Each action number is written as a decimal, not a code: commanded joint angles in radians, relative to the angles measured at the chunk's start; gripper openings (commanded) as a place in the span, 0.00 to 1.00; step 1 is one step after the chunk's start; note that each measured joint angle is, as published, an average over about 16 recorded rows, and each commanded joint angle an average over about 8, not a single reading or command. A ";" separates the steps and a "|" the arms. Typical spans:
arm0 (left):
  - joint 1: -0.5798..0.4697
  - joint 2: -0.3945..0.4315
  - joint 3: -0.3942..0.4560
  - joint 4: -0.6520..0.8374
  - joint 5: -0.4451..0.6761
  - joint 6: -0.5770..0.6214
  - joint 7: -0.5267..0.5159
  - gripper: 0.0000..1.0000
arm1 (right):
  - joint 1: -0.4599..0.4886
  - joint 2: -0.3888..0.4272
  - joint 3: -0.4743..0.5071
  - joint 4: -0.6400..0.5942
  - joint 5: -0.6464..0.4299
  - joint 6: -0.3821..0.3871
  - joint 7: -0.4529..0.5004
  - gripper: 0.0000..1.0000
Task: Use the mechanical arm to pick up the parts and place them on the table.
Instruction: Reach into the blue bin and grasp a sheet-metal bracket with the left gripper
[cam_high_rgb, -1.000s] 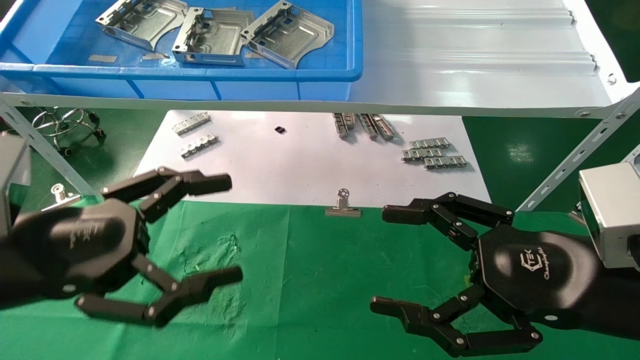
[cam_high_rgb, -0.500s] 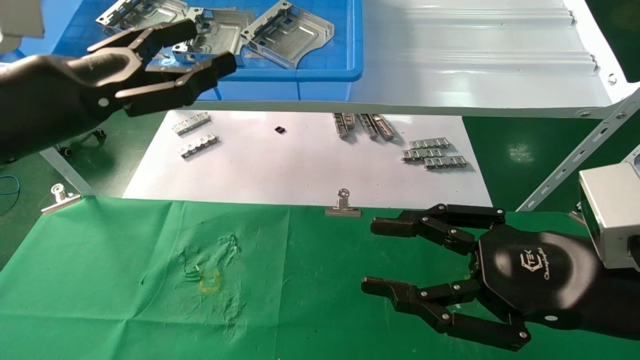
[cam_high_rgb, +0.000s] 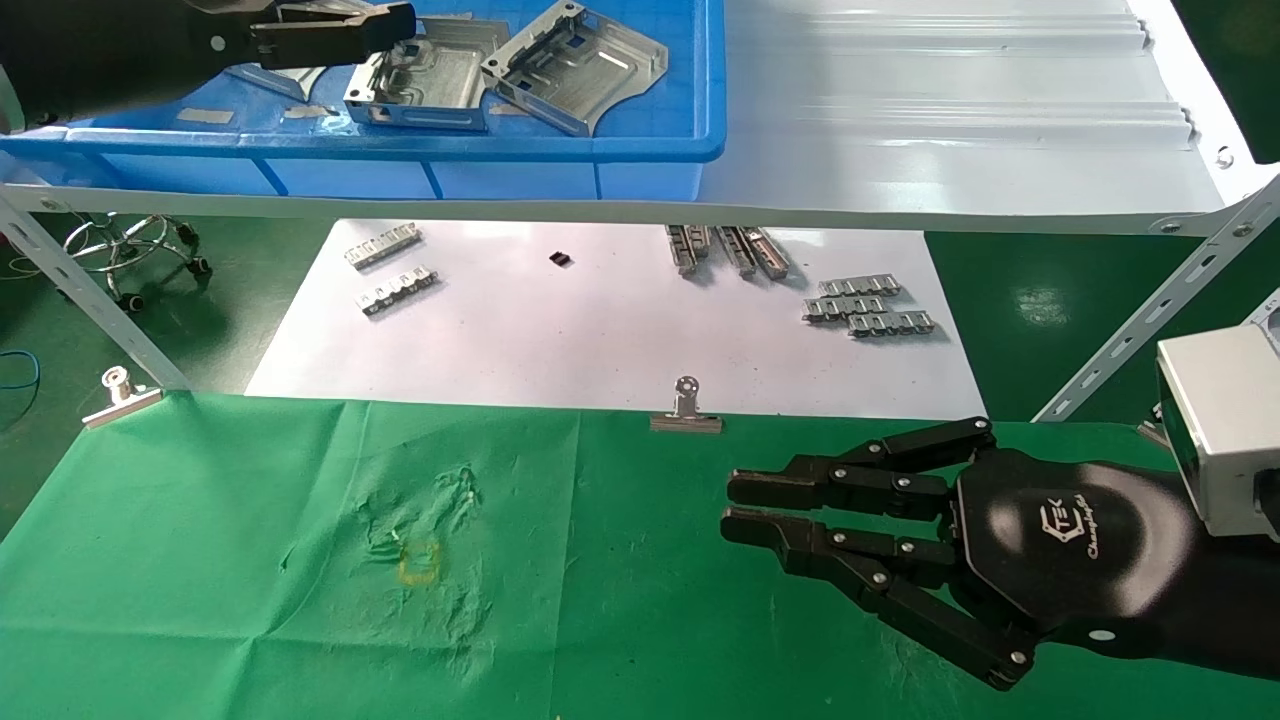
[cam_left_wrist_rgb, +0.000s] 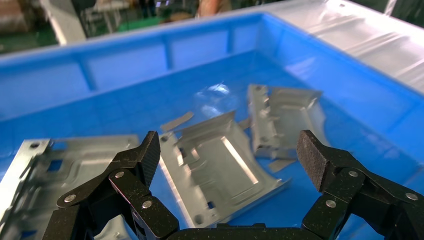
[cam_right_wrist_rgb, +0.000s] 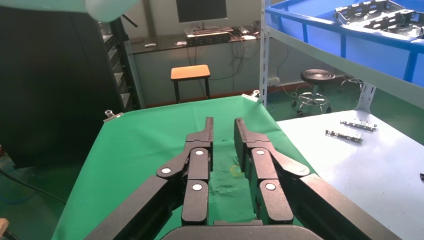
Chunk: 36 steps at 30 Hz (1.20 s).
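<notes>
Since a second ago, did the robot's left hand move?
Yes. The left hand went up from over the green table to above the blue bin, fingers spread over the parts.

silver parts (cam_high_rgb: 430, 72), blue bin (cam_high_rgb: 650, 150), green table (cam_high_rgb: 620, 640)

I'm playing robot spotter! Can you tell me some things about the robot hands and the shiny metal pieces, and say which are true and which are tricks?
1. The left gripper is open above the parts in the blue bin. True.
2. The right gripper holds a part. False: it is empty, fingers nearly together, over the green table.
3. One part lies on the green table. False: all three are in the bin.
4. A binder clip sits at the green cloth's edge. True.
</notes>
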 joint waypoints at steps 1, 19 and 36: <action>-0.056 0.017 0.032 0.055 0.053 0.009 -0.031 1.00 | 0.000 0.000 0.000 0.000 0.000 0.000 0.000 0.00; -0.197 0.174 0.092 0.375 0.163 -0.047 0.044 0.00 | 0.000 0.000 0.000 0.000 0.000 0.000 0.000 0.00; -0.219 0.221 0.086 0.501 0.159 -0.074 0.147 0.00 | 0.000 0.000 0.000 0.000 0.000 0.000 0.000 0.00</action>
